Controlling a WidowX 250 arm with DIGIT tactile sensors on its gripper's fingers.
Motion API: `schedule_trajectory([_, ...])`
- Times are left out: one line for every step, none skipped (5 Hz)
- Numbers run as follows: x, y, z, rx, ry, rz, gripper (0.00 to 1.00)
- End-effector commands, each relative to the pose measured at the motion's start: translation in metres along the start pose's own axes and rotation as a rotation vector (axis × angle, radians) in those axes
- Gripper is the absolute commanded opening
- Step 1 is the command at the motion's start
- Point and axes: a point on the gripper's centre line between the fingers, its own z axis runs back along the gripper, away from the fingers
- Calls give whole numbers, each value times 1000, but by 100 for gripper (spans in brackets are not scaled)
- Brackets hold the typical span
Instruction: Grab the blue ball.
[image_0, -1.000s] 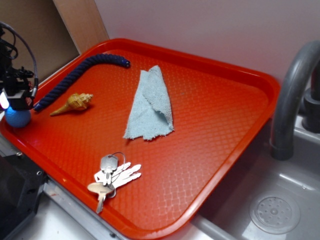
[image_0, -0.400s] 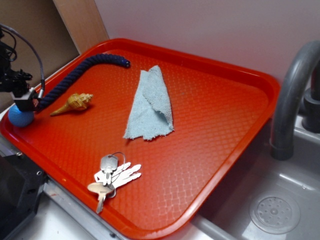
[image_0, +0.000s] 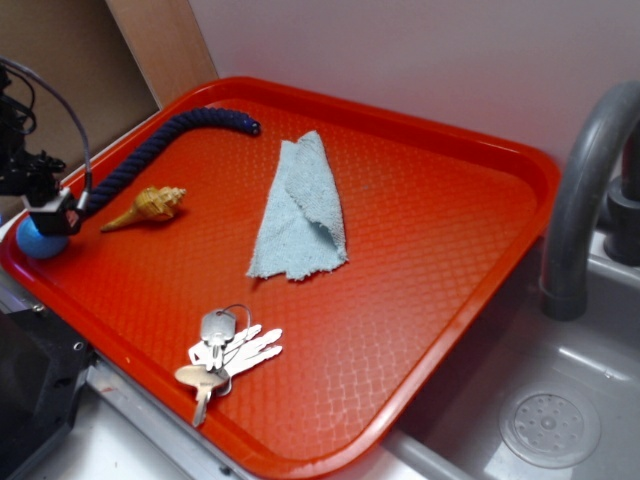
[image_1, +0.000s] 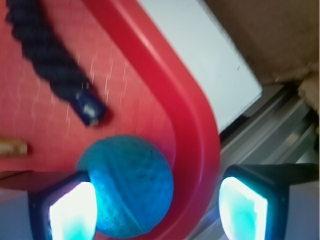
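In the exterior view, the blue ball (image_0: 38, 241) sits at the red tray's (image_0: 480, 290) left corner, partly under the claw (image_0: 52, 215), beside the navy rope (image_0: 150, 155). In the wrist view, the claw's (image_1: 157, 207) 2 fingers (image_1: 65, 210) stand apart; the ball touches the left one, against the tray rim.

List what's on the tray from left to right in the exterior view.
Ball → shell → keys → cloth. The rope spans several of these, so it is left out.
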Motion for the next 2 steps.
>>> schedule_trajectory([-16,-5,8,-46,-11,-77,100])
schedule_trajectory([-21,-15,8,-79,22,-108,100])
